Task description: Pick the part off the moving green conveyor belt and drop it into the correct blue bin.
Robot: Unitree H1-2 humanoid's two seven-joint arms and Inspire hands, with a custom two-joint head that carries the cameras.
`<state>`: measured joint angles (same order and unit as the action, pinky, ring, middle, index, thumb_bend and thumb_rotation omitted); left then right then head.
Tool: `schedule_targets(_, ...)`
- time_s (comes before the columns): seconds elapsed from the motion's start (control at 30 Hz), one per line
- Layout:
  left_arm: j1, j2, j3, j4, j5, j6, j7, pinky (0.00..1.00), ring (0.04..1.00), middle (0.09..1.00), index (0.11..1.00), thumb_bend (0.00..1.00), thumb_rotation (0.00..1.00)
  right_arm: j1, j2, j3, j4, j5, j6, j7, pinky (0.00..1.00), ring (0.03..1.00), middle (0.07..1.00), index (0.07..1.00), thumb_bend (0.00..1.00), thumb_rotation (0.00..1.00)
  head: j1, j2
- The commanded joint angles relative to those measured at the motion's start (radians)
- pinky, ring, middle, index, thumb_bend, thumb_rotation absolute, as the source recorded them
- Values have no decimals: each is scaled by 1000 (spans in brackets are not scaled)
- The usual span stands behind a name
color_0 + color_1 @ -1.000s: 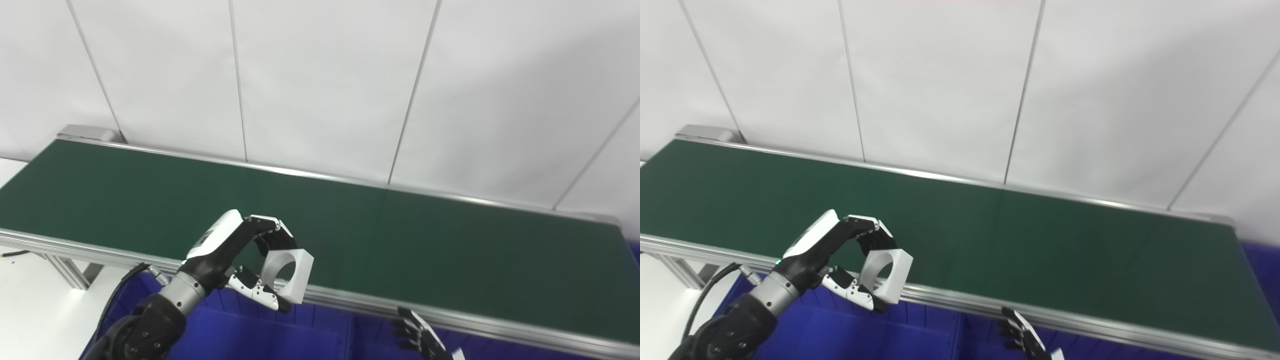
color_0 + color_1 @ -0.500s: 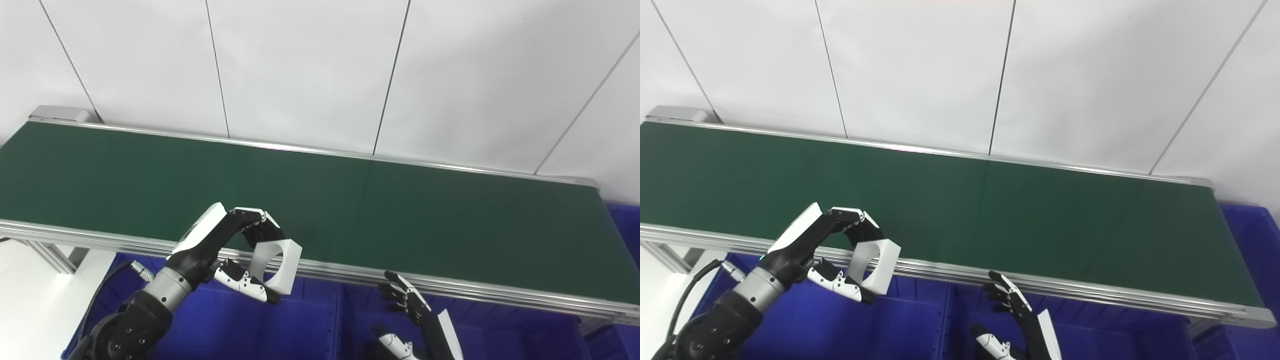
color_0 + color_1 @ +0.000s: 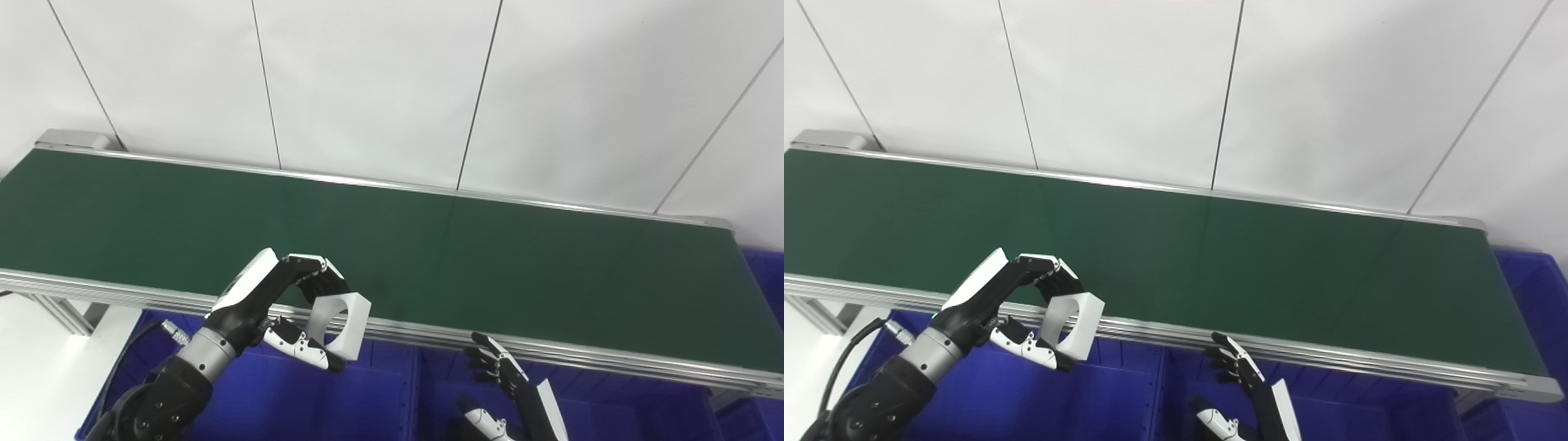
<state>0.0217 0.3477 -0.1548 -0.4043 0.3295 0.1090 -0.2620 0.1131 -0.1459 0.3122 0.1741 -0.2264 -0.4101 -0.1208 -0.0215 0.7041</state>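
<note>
My left hand (image 3: 278, 306) is shut on a white square block with a round hole, the part (image 3: 338, 324). It holds the part upright at the near rail of the green conveyor belt (image 3: 429, 263), over the left blue bin (image 3: 288, 404). My right hand (image 3: 508, 392) is low at the bottom edge, fingers spread and holding nothing, over the middle blue bin (image 3: 612, 416). The belt surface carries nothing.
Another blue bin (image 3: 1534, 294) sits past the belt's right end. The belt's aluminium frame (image 3: 551, 352) runs across in front of the bins. White wall panels stand behind. White floor lies at the lower left.
The camera tilted down and turned between one second ago and half a second ago, bringing the bins and right hand into view. Since then my left hand and part have hardly moved.
</note>
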Motion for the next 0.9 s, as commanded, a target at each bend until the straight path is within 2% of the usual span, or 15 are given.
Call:
schedule_targets(0.0,-11,6,6,-21,-10,-38,2,483,485,514,453,500,0,-3,6,-6,-28,0,-59,5,680,756,790,868,616,594,1,0)
schedule_targets(0.87,-11,6,6,-21,-10,-38,2,483,485,514,453,500,0,-3,9,-10,-28,-1,-59,10,680,756,790,868,616,594,1,0)
